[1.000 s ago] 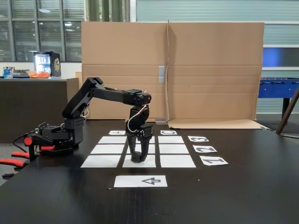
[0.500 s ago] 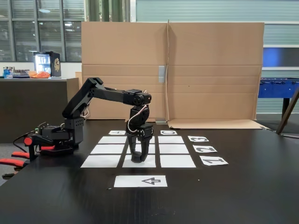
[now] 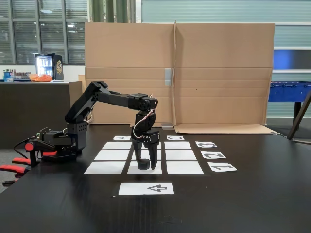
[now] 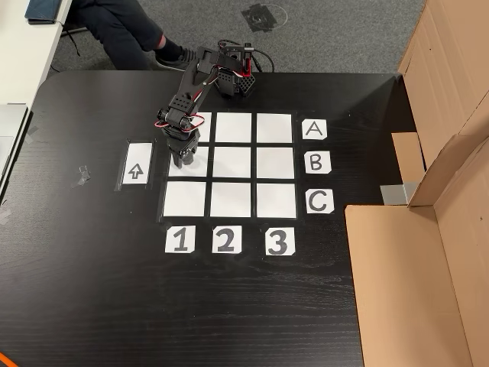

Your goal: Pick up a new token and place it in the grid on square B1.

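The token [image 3: 143, 165], a small black puck, sits on square B1 [image 3: 136, 169] of the grid [image 4: 273, 162], between the two spread fingers of the gripper [image 3: 145, 167]; in the fixed view the fingers stand apart on either side of it, released rather than clamped. In the other view the gripper [image 4: 184, 162] covers the token from above, over the cell of the row beside B and the column above 1.

Small white cards carry the writing: A [image 4: 314, 130], B [image 4: 317, 162] and C [image 4: 319, 201] down the right of the grid in the other view, and 1 [image 4: 179, 239], 2 [image 4: 225, 240] and 3 [image 4: 279, 241] below it. A separate white sheet printed with an arrow [image 4: 137, 165] lies just left of the grid there; in the fixed view it lies in front of the grid with the arrow pointing left.

The black arm [image 3: 114, 99] rises from its base [image 3: 58, 143] at the left of the fixed view, its forearm reaching roughly level to the right, and the wrist bends straight down so the gripper points at the table.

The table [image 3: 252, 204] is matte black. Large cardboard panels [image 3: 218, 73] stand behind it, and one flap lies on the tabletop. Behind are windows, a dark counter [image 3: 29, 107] and a blue foosball table [image 3: 289, 91]. In the other view a person's legs [image 4: 126, 34] show beyond the table on grey carpet.
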Robot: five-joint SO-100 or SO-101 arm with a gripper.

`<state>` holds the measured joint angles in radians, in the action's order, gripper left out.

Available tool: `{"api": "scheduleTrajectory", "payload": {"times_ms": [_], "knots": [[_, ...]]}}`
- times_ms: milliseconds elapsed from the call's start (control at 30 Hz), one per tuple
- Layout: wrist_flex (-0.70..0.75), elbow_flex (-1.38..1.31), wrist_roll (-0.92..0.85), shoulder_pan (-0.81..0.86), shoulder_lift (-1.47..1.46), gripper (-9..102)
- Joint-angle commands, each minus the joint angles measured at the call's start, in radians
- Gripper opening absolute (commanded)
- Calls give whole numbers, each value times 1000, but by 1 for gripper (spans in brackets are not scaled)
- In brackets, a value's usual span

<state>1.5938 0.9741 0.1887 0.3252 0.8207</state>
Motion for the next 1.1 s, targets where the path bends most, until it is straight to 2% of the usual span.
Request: {"api": "scheduleTrajectory", "payload": {"times_ms": [0, 500, 833, 1067], "knots": [[-6, 9, 6, -11, 37, 31], [14, 144, 6, -25, 322, 32], [41, 244, 6, 3, 614, 32], [107, 275, 3, 23, 819, 31]]}}
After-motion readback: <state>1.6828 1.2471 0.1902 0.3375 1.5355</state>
